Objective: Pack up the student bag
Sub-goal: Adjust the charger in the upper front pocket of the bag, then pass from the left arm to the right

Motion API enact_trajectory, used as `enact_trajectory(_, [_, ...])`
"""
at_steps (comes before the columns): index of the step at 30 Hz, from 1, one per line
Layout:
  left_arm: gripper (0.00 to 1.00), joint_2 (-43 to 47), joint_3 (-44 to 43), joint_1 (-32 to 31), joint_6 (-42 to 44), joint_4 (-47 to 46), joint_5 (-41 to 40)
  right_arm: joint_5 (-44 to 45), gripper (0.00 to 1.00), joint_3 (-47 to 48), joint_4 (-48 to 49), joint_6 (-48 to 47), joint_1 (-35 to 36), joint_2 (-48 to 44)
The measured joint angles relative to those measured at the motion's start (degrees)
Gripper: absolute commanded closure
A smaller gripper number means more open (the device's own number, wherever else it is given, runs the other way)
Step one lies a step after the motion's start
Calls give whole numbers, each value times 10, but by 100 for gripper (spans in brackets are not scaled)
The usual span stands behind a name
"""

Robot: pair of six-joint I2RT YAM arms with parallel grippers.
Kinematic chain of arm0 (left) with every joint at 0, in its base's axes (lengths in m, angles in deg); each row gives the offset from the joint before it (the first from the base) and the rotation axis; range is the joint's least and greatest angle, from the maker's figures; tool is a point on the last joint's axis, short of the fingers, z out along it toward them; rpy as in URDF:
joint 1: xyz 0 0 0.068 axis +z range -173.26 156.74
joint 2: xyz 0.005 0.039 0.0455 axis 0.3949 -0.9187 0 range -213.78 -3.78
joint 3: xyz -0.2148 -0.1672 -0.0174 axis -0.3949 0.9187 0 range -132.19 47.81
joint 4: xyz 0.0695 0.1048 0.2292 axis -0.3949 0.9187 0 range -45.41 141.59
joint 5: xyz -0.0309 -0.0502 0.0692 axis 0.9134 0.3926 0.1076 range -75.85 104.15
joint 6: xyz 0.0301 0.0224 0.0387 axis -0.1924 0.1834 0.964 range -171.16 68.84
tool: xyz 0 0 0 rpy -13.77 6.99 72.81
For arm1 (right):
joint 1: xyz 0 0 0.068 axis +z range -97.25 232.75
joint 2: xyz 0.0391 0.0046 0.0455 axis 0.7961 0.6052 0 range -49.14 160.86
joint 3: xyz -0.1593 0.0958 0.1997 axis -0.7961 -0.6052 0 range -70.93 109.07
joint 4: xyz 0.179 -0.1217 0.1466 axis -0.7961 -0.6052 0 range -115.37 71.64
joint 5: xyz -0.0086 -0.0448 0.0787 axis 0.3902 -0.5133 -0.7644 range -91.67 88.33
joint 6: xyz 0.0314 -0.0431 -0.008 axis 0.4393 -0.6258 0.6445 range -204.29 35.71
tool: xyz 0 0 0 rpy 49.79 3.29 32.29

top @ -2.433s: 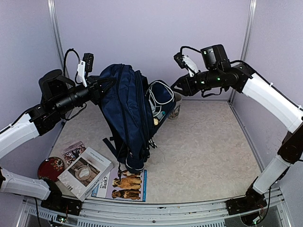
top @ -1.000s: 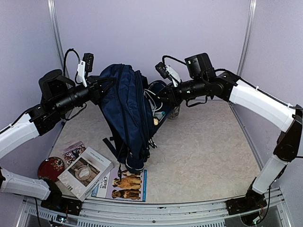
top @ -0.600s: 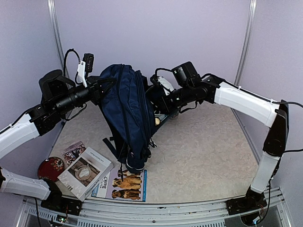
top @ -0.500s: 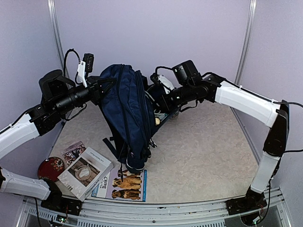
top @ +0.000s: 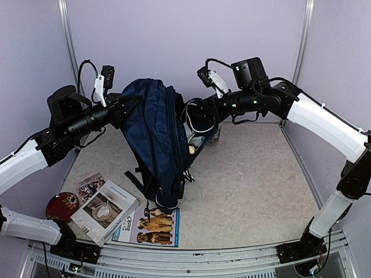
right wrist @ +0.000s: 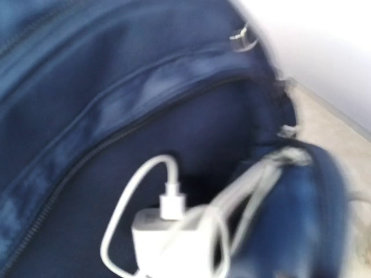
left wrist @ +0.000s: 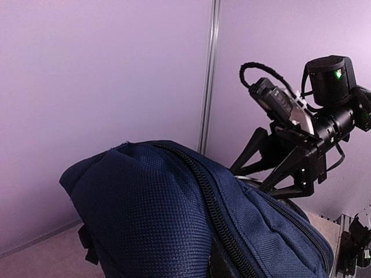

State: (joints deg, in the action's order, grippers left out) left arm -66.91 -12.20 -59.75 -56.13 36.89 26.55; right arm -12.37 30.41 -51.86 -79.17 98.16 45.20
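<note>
The student bag (top: pixel 155 145), navy blue, stands upright in the middle of the table. My left gripper (top: pixel 124 106) is shut on the fabric at its top left; in the left wrist view the student bag (left wrist: pixel 174 220) hides my own fingers. My right gripper (top: pixel 201 112) hangs just right of the open front pocket, empty, and the left wrist view shows the right gripper (left wrist: pixel 248 180) with its jaws apart. A white charger (right wrist: pixel 165 231) with its looped cable (right wrist: pixel 124 197) lies in that pocket; the charger (top: pixel 188 124) also shows from above. The right wrist view is blurred.
Booklets lie at the front left: a white one (top: pixel 105 212), a smaller one (top: pixel 90 185) and a dog-cover book (top: pixel 152 226). A red round object (top: pixel 61 205) sits beside them. A glass cup (top: pixel 215 135) stands behind the bag's pocket. Walls close the back and sides.
My right arm reached in to the bag's front pocket, then drew back to the right, and its jaws opened. The left arm and the bag have not moved.
</note>
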Motion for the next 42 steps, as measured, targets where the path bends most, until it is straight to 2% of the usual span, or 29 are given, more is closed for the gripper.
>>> enact_trajectory(2, [100, 1, 0, 2, 0, 0, 0, 17, 10, 2, 0, -4, -2, -15])
enact_trajectory(3, [100, 1, 0, 2, 0, 0, -1, 24, 9, 4, 0, -3, -3, -20])
enact_trajectory(6, [100, 1, 0, 2, 0, 0, -3, 36, 9, 10, 2, -15, -3, -32])
enact_trajectory(8, [100, 1, 0, 2, 0, 0, -3, 40, 12, 11, 5, -18, -3, -37])
enact_trajectory(10, [100, 1, 0, 2, 0, 0, -3, 45, 25, 11, 6, -19, -5, -41])
enact_trajectory(13, [100, 1, 0, 2, 0, 0, -3, 53, 50, 1, 16, -10, -15, -54])
enact_trajectory(15, [100, 1, 0, 2, 0, 0, -3, 41, 58, -23, 28, 6, -35, -73])
enact_trajectory(18, [100, 1, 0, 2, 0, 0, -4, 1, 58, -73, 49, 37, -83, -102])
enact_trajectory(21, [100, 1, 0, 2, 0, 0, -4, -31, 52, -95, 58, 58, -113, -103])
enact_trajectory(26, [100, 1, 0, 2, 0, 0, -4, -89, 49, -97, 82, 72, -113, -83])
enact_trajectory(34, [100, 1, 0, 2, 0, 0, -4, -139, 54, -96, 98, 81, -112, -16])
enact_trajectory(36, [100, 1, 0, 2, 0, 0, -4, -153, 64, -96, 98, 82, -112, -5])
enact_trajectory(40, [100, 1, 0, 2, 0, 0, -4, -177, 100, -90, 98, 79, -112, 12])
enact_trajectory(42, [100, 1, 1, 2, 0, 0, -4, -180, 100, -86, 93, 82, -112, 18])
